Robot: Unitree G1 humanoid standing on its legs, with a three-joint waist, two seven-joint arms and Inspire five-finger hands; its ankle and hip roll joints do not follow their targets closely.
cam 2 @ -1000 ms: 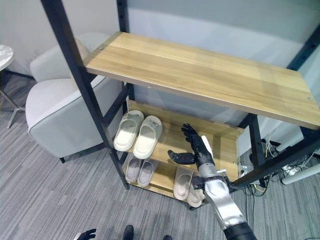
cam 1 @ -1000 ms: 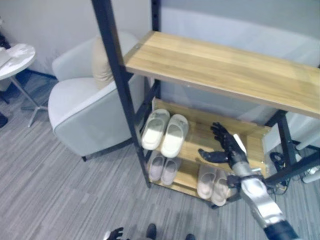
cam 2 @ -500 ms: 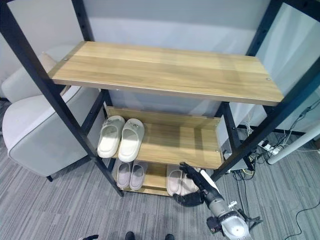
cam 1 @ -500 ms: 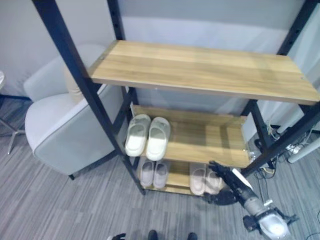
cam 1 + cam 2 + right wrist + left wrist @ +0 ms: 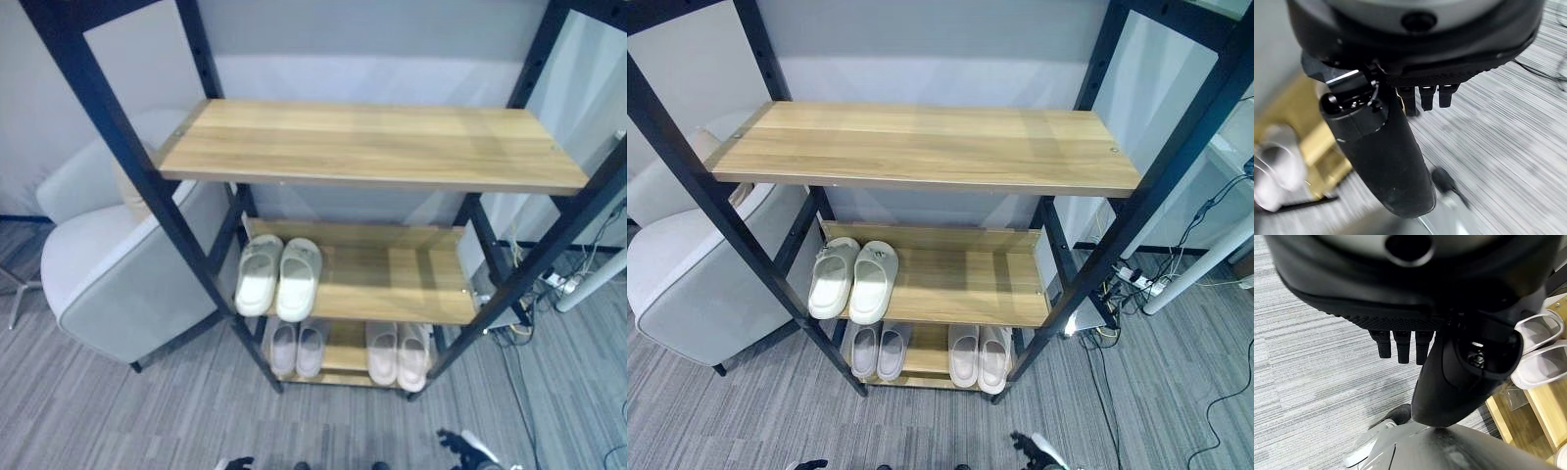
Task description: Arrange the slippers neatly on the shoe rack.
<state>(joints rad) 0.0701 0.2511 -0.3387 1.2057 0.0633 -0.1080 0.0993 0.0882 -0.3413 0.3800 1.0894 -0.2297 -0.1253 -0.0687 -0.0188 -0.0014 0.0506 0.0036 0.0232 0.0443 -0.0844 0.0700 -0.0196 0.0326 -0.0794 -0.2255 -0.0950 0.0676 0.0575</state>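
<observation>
Three pairs of slippers are sitting on the shoe rack (image 5: 921,147), each pair side by side with its long axis running front to back. The cream pair (image 5: 852,281) is lying on the middle shelf (image 5: 960,289) toward 9 o'clock, the two slippers touching and the toes pointing toward the back wall. On the bottom shelf (image 5: 926,354), a pale pair (image 5: 877,350) is resting at the 9 o'clock end and a beige pair (image 5: 980,357) at the 3 o'clock end, well apart, lying the same way. The top shelf (image 5: 921,147) is bare wood. A grey armchair (image 5: 108,264) is standing just beside the rack at 9 o'clock.

The left robot hand (image 5: 1400,345) is hanging over the grey carpet (image 5: 1312,357), fingers straight and holding nothing. The right robot hand (image 5: 1425,98) is hanging likewise, fingers straight, empty, at 5 o'clock below the rack.
</observation>
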